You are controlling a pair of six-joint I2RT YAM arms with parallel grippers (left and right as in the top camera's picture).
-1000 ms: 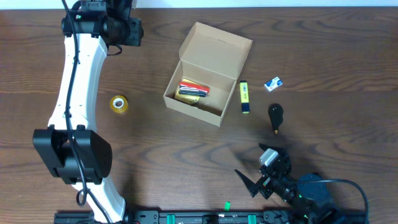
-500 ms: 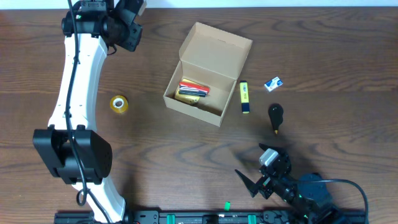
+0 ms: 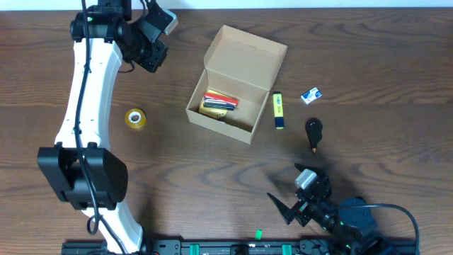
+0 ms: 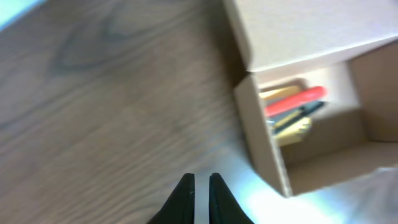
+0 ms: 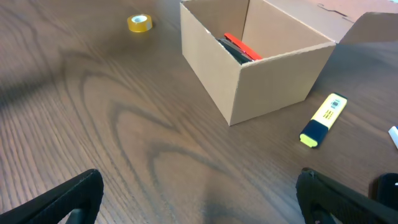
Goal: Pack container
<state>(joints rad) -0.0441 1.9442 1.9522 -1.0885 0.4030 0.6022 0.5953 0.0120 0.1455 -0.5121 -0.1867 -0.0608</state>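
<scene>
Hanging above the wooden tabletop [image 3: 368, 64], the left tool [image 4: 200, 179] is closed, its two dark fingers [image 4: 183, 193] almost together with nothing between them. The container [image 3: 216, 120], a tan cardboard box, sits ahead of this tool and to its right, apart from it, with the lid [image 3: 248, 53] folded back. Inside lie a red pen [image 4: 295, 99] and some dark and yellowish items, too blurred to name. The right tool [image 5: 199, 180] sits low over the tabletop with its jaws spread wide and empty. The box stands ahead of that tool, well apart from it. A yellow highlighter [image 5: 323, 118] lies ahead of the right tool, just beside the box wall without touching it. A yellow tape roll [image 5: 139, 23] lies far ahead to its left, past the box's near corner. A black object [image 3: 313, 133] rests on the tabletop near the right tool's right side, and a small blue and white item [image 3: 311, 95] lies farther ahead on that same side.
</scene>
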